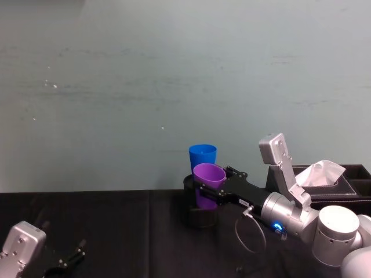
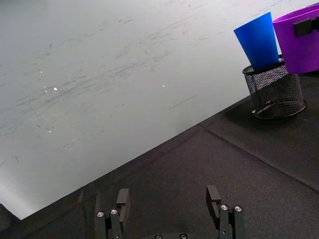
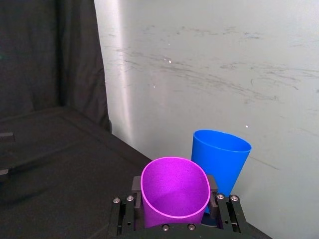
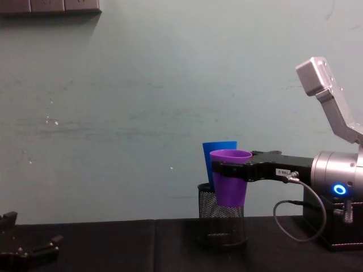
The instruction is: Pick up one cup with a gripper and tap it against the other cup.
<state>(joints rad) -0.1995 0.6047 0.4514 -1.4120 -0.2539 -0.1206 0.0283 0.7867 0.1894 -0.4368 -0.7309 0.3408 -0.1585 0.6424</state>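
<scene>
Purple plastic tumbler [image 4: 231, 191], smooth and tapered, hangs clamped in the right end effector [image 4: 226, 170] above the black worktop [image 2: 224, 164], just beside, perhaps touching, the blue plastic tumbler [image 1: 202, 155] leaning in a black wire-mesh pen holder [image 4: 221, 224]. The left end effector [image 2: 168, 195] sits open, far left.

the purple cup [image 3: 174, 191] looks like smooth plastic with a soft shine. the blue cup [image 3: 222, 159] is plastic of the same kind, smooth and a little glossy. the pen holder [image 2: 275, 92] is fine black wire mesh, matt. the right gripper [image 4: 227, 170] is matt black, and the right arm [image 4: 334, 170] is silver-grey with a satin finish. the left gripper [image 2: 168, 196] is matt black with small bright screws. the table [image 2: 209, 164] has a black cloth, matt and slightly rough. the wall [image 1: 174, 75] is matt pale paint with scuffs. the tissue [image 1: 322, 172] is soft white paper.
</scene>
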